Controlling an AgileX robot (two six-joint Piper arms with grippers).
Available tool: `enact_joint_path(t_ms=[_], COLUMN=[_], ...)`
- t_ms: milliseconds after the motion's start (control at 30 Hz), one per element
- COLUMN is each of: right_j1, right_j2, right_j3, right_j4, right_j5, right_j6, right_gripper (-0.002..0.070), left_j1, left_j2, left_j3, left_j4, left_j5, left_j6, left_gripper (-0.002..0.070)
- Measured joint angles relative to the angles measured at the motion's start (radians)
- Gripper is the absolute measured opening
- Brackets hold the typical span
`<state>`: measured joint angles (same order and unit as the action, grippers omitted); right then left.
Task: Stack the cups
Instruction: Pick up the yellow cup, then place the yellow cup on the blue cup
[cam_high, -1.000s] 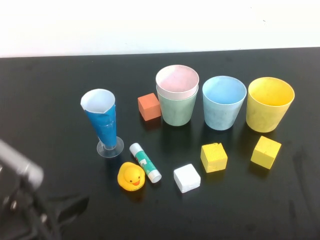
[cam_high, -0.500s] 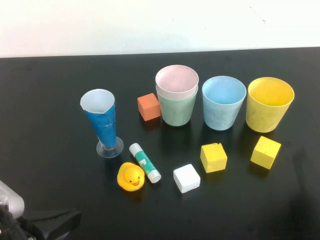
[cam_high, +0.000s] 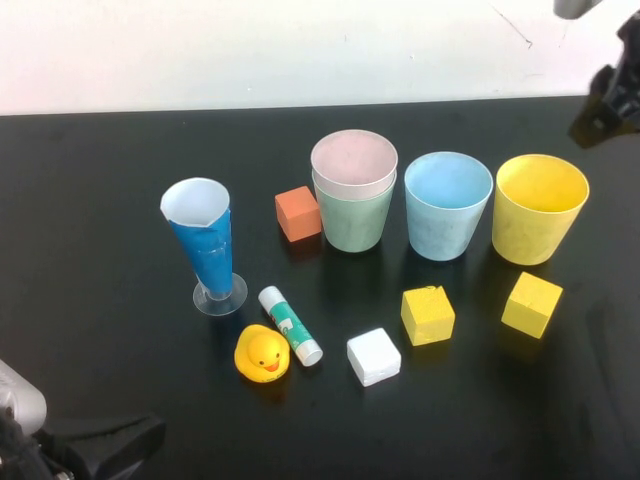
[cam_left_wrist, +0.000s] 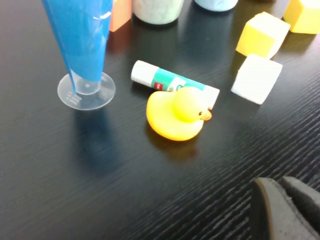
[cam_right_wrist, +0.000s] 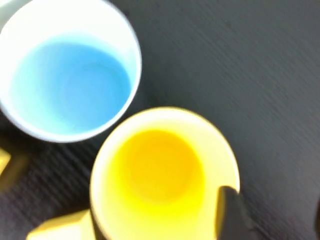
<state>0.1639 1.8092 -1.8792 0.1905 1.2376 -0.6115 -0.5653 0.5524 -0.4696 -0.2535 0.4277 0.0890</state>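
The pale pink cup (cam_high: 353, 160) sits nested inside the pale green cup (cam_high: 354, 225) at mid table. The light blue cup (cam_high: 447, 210) and the yellow cup (cam_high: 538, 215) stand upright to its right, each alone. My right gripper (cam_high: 604, 108) hangs high above the table, just behind the yellow cup, open and empty. In the right wrist view one finger (cam_right_wrist: 229, 212) overlaps the rim of the yellow cup (cam_right_wrist: 160, 170), with the blue cup (cam_right_wrist: 70, 85) beside it. My left gripper (cam_high: 100, 448) is well above the table at the near left corner, shut and empty.
A tall blue cone glass (cam_high: 205, 245) stands at the left. An orange cube (cam_high: 298, 213) is next to the green cup. In front lie a glue stick (cam_high: 290, 324), a yellow duck (cam_high: 263, 353), a white cube (cam_high: 373, 356) and two yellow cubes (cam_high: 427, 314) (cam_high: 531, 304).
My right gripper has come into view at the far right, above the yellow cup. My left arm has drawn back toward the near left corner. The cups have not moved.
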Motion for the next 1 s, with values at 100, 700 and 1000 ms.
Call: enact_joint_path(t_ms=[100,700,1000], right_j1=[0.000,0.002,0.004], right_j2=[0.054,0.104,-0.076], right_j3=[-0.022,-0.026,-0.097], right_j4=[0.005,0.000,0.065], right_j5=[0.000,0.000,0.009], right_j6=[0.009,0.006,-0.018], right_gripper=[0.0379,0.0031,0.0031], left_j1=[0.000,0.000,0.000], left_j2=[0.000,0.000,0.000], left_j3=[0.000,0.000,0.000], left_j4=[-0.011,-0.017,0.001], left_j5=[0.006,0.031,0.020], left_j6=[0.000,0.002,0.002], left_gripper=[0.0002,0.0001,0.0001])
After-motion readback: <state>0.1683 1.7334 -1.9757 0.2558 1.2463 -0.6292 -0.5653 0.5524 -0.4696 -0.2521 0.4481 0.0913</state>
